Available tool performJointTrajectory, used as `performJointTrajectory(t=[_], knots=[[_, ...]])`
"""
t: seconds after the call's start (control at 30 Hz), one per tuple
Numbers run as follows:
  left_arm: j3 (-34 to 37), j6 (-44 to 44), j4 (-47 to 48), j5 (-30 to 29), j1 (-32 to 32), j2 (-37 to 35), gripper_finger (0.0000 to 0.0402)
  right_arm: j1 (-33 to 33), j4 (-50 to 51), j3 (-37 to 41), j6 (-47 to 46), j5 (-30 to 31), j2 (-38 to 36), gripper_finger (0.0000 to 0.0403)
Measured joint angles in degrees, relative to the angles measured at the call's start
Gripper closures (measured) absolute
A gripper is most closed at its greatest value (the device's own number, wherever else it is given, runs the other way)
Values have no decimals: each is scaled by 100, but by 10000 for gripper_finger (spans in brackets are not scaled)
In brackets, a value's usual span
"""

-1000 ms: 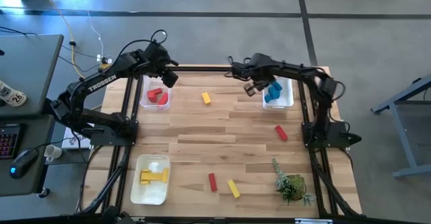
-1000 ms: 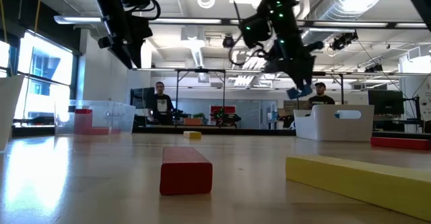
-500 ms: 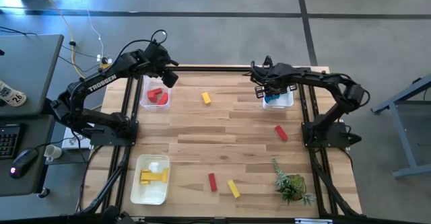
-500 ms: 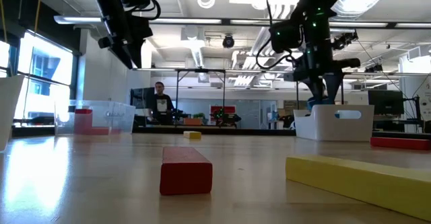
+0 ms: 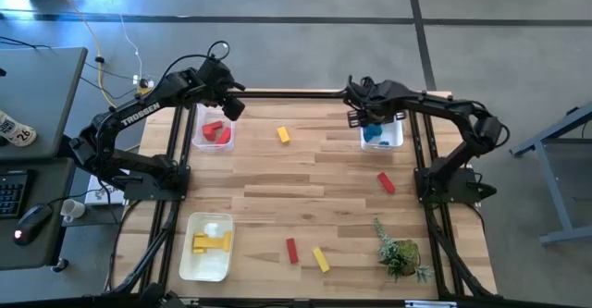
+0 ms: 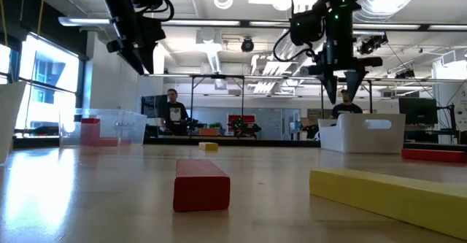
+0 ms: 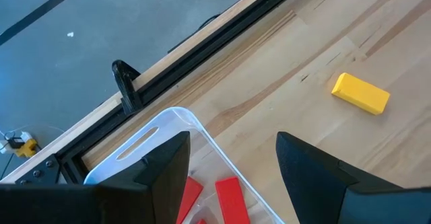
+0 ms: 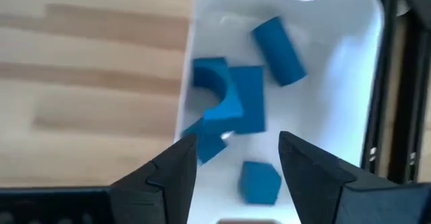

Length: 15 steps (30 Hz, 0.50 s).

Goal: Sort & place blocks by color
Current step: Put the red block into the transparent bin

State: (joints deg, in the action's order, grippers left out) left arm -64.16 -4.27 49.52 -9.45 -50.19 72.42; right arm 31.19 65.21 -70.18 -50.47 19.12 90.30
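My right gripper (image 5: 364, 116) (image 8: 236, 163) hangs open over the left rim of the white bin (image 5: 396, 140) at the far right. Several blue blocks (image 8: 232, 106) lie in that bin, and nothing is between the fingers. My left gripper (image 5: 231, 106) (image 7: 232, 163) waits open over the clear bin (image 5: 205, 141) at the far left, which holds red blocks (image 5: 216, 131). Loose on the table lie a yellow block (image 5: 283, 134), a red block (image 5: 386, 182), another red block (image 5: 292, 250) and a yellow block (image 5: 320, 259).
A white bin (image 5: 190, 257) with yellow blocks (image 5: 211, 243) stands at the near left. A small green plant (image 5: 398, 252) stands at the near right. Black frame rails run along the table's edges. People sit in the room beyond the far edge.
My right gripper has carried a blue block toward the table's right edge, from beside the white bin to over it. It has rolled about its own axis and opened, letting the block go into the bin. My left gripper has kept still.
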Motion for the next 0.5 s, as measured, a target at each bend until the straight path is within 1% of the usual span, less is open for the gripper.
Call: performJointTrajectory(t=[0.1,0.23,0.5], knots=[[0,0,0,0,0,0,194,-91,39,-167,18,-445,0,209],[0,2,0,5,-2,0,194,-394,29,-309,-125,-1096,0,209],[0,2,0,22,0,0,194,-1250,-60,-325,-930,-1953,0,208]])
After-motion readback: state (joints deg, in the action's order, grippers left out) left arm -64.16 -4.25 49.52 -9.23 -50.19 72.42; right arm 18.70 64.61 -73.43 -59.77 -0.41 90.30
